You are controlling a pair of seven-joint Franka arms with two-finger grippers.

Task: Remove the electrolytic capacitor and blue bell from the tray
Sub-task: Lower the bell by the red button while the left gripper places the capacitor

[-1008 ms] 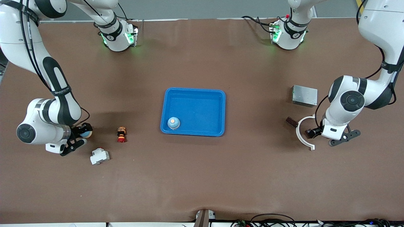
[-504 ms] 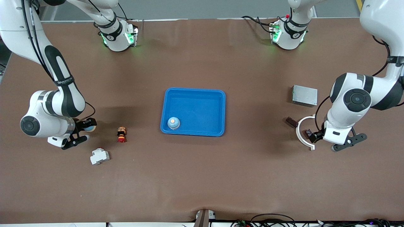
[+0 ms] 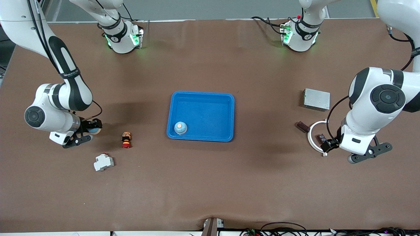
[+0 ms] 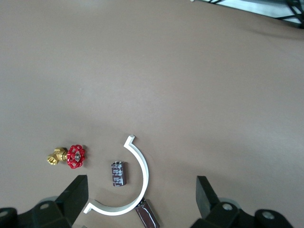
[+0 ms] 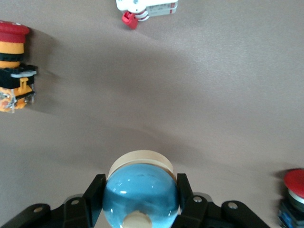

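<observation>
The right hand (image 3: pixel 88 130) is clamped on a blue bell (image 5: pixel 140 190), the dome being pinched between both fingers (image 5: pixel 94 192) and held up over the counter (image 3: pixel 210 183) at the right arm's end. Just beside it, toward the middle, a red-and-orange push button (image 3: pixel 126 140) is seen lying on its side on the counter, and a white breaker (image 3: pixel 104 162) is parked nearer to the front camera than that. A second red button (image 5: pixel 294 190) is caught at the edge of the right wrist view too. Over at the other end, the left hand (image 4: pixel 142 199) is kept spread wide with nothing gripped, hovering over a white C-shaped ring (image 3: pixel 313 137). The capacitor (image 4: pixel 118 173), a small dark cylinder, is found lying inside the curve of that ring, not touched by anything. A brass valve with a red handwheel (image 4: pixel 69 156) is spotted near the ring in the left wrist view, a dark little cylinder (image 3: pixel 302 126) sits at the ring's edge, and a grey metal box (image 3: pixel 316 99) is set farther from the front camera. In the middle, a blue tray (image 3: pixel 210 108) is parked with another bell (image 3: pixel 180 127) already placed in its corner.
</observation>
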